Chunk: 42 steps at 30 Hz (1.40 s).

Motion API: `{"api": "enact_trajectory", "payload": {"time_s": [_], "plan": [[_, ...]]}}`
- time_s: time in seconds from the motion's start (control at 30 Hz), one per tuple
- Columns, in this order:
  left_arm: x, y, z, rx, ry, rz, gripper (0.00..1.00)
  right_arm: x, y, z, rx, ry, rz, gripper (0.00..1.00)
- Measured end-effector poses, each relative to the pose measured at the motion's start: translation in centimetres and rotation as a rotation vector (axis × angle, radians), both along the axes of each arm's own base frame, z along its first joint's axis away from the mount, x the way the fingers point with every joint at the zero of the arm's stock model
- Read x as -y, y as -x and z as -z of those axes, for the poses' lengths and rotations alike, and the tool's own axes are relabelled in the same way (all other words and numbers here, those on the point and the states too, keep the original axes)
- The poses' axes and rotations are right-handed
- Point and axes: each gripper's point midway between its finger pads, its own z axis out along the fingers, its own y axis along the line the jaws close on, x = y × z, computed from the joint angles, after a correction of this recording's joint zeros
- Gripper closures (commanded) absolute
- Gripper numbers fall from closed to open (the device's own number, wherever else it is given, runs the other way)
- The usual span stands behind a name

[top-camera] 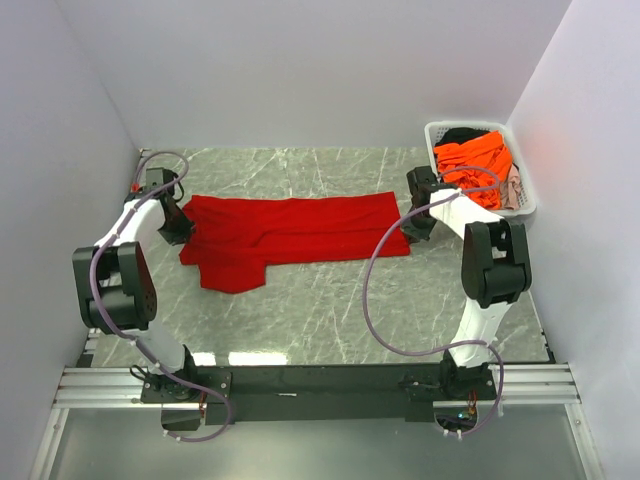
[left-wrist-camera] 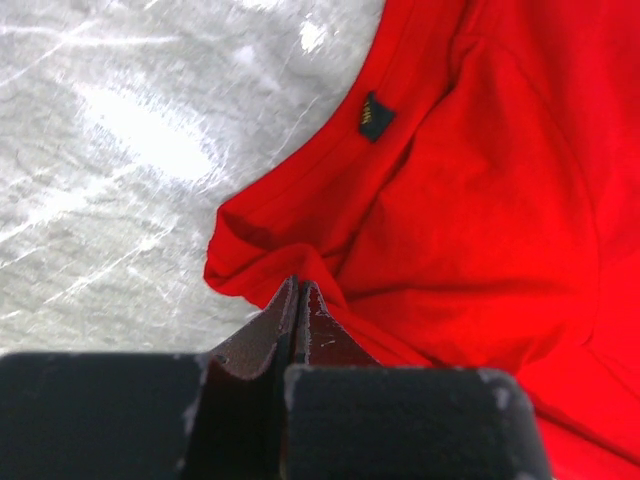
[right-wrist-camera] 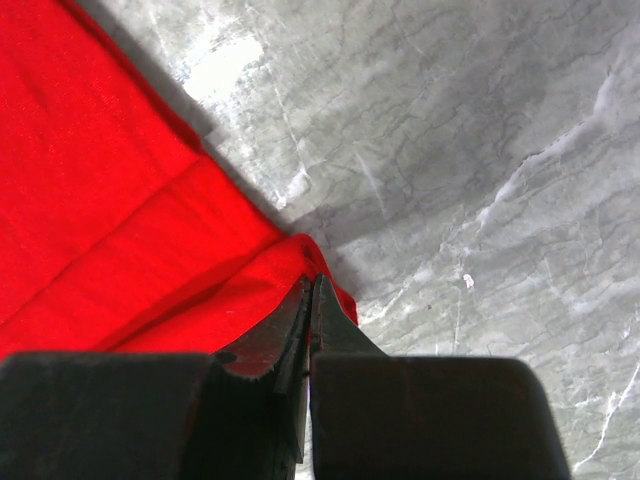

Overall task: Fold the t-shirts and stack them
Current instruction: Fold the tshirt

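A bright red t-shirt (top-camera: 290,232) lies folded lengthwise across the middle of the table, one sleeve hanging toward the front left. My left gripper (top-camera: 180,228) is shut on the shirt's left end by the collar; in the left wrist view the gripper (left-wrist-camera: 298,285) pinches the red t-shirt (left-wrist-camera: 470,190) there. My right gripper (top-camera: 418,232) is shut on the shirt's right hem corner; in the right wrist view the gripper (right-wrist-camera: 311,283) pinches the red t-shirt (right-wrist-camera: 110,220) there. An orange t-shirt (top-camera: 478,165) lies in the basket with dark and pale ones.
A white slotted basket (top-camera: 527,205) stands at the back right against the wall, right beside my right arm. White walls close the table on the left, back and right. Grey marble tabletop (top-camera: 330,310) runs in front of the shirt.
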Motion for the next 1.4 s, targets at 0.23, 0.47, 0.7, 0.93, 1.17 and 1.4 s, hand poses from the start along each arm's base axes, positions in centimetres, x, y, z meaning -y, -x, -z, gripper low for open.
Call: {"api": "enact_trajectory", "payload": {"time_s": [0.23,0.47,0.7,0.93,1.17,1.4], "plan": [[-0.1,-1.5,-1.4,0.047,-0.001,0.003,0.99,0.6,-0.3,0.0,0.006,-0.002,0.018,1.00],[-0.2,-2.2,-1.7,0.067,-0.003,0.002,0.99,0.5,-1.1,-0.3,0.021,-0.011,0.019,1.00],[-0.2,-2.8,0.4,0.036,0.002,-0.001,0.99,0.2,-2.0,0.8,0.020,-0.022,0.015,0.99],[-0.3,-3.0,0.7,0.046,-0.001,-0.010,0.99,-0.1,-2.5,0.6,0.035,-0.034,0.011,0.99],[-0.6,-2.8,1.1,0.043,-0.012,-0.018,0.99,-0.2,-2.8,0.5,0.048,-0.047,0.010,0.98],[-0.7,-2.4,1.8,0.033,-0.019,-0.022,0.99,-0.5,-3.3,0.5,0.066,-0.065,0.004,0.96]]}}
